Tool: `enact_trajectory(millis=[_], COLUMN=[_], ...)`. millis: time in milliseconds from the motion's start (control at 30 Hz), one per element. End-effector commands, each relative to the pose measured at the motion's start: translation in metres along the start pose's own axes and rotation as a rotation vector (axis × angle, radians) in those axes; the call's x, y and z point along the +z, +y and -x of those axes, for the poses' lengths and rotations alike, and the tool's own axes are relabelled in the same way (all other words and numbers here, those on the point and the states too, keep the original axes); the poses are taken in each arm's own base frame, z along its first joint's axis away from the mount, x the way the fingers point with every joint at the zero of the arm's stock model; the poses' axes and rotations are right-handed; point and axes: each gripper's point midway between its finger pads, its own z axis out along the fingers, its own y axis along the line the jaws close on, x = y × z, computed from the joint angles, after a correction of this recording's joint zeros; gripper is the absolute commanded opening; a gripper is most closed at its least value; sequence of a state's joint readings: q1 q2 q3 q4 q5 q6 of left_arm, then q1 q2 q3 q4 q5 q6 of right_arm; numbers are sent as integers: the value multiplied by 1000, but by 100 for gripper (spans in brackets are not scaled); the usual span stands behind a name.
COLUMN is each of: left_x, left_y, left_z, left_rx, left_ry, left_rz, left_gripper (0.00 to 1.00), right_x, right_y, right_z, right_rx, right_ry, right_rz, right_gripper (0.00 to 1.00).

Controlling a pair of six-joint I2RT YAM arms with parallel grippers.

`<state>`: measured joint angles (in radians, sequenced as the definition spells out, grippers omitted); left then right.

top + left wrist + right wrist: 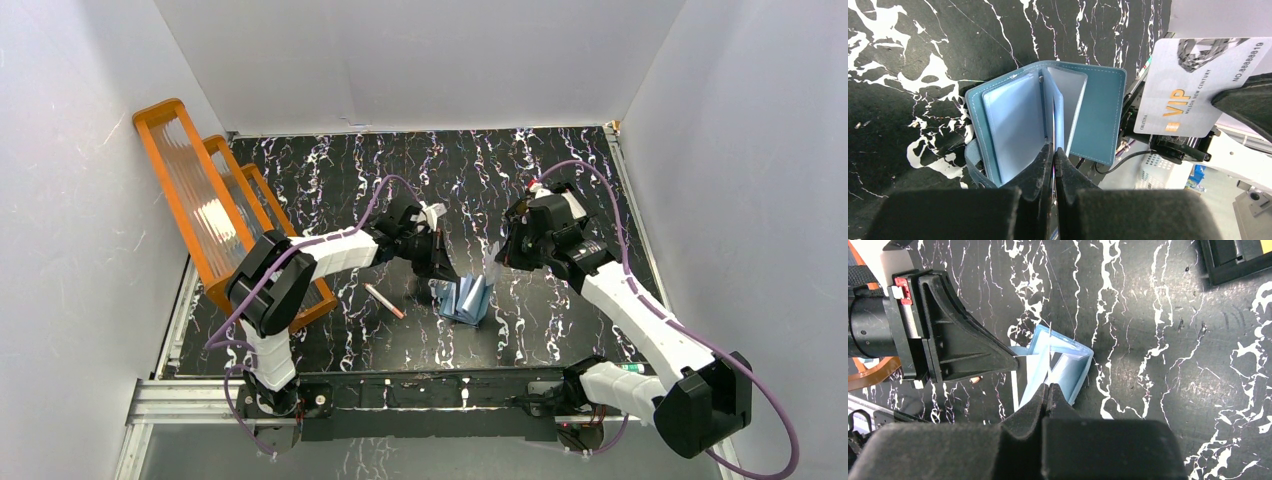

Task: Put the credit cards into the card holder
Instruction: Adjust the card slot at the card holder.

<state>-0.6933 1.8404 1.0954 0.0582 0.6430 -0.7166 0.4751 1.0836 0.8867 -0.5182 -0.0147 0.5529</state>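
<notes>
Top view: card holder [466, 300] stands fanned open on the table [560, 180], near the front edge, between the 2 arms. Left gripper [443, 268] meets it from 10 o'clock; right gripper [497, 262] hangs just above at 1 o'clock. A thin stick [384, 300] lies at 9 o'clock of the holder, an orange rack [200, 215] further out at 10.

Left wrist view: fingers pinched together on 1 inner leaf, keeping the pockets spread. A silver card [1188, 85] hangs at 2 o'clock, not yet in.

Right wrist view: fingers clamped on that card, seen edge-on, over the open leaves.

Step in hand, as I judge it: feeding 1 card. Next calls for lining its lower edge with a pocket mouth, then sliding down while the left keeps its pinch.
</notes>
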Motion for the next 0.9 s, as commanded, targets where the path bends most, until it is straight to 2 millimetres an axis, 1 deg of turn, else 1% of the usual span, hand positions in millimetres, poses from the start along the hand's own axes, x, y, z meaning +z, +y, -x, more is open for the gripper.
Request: enact_trajectory(millis=[0, 200, 367, 500, 600, 733, 867], left_x=[-17, -13, -13, -17, -15, -8, -1], left_y=[-39, -45, -61, -72, -72, -67, -72], left_z=[9, 4, 6, 8, 8, 6, 4], left_rx=[50, 48, 65, 80, 82, 70, 78], left_ry=[-29, -16, -22, -29, -29, -11, -4], left_rz=[-71, -91, -120, -139, -138, -138, -149], left_gripper=[0, 0, 0, 0, 0, 0, 0], right_x=[-10, -18, -19, -23, -26, -25, -22], right_y=[12, 20, 17, 19, 21, 21, 16], right_z=[11, 15, 14, 18, 21, 15, 3], right_rx=[5, 15, 16, 20, 19, 32, 44], right_ry=[-25, -39, -44, -56, -61, -44, -18], right_rz=[42, 76, 59, 66, 69, 77, 73], right_gripper=[0, 0, 0, 0, 0, 0, 0])
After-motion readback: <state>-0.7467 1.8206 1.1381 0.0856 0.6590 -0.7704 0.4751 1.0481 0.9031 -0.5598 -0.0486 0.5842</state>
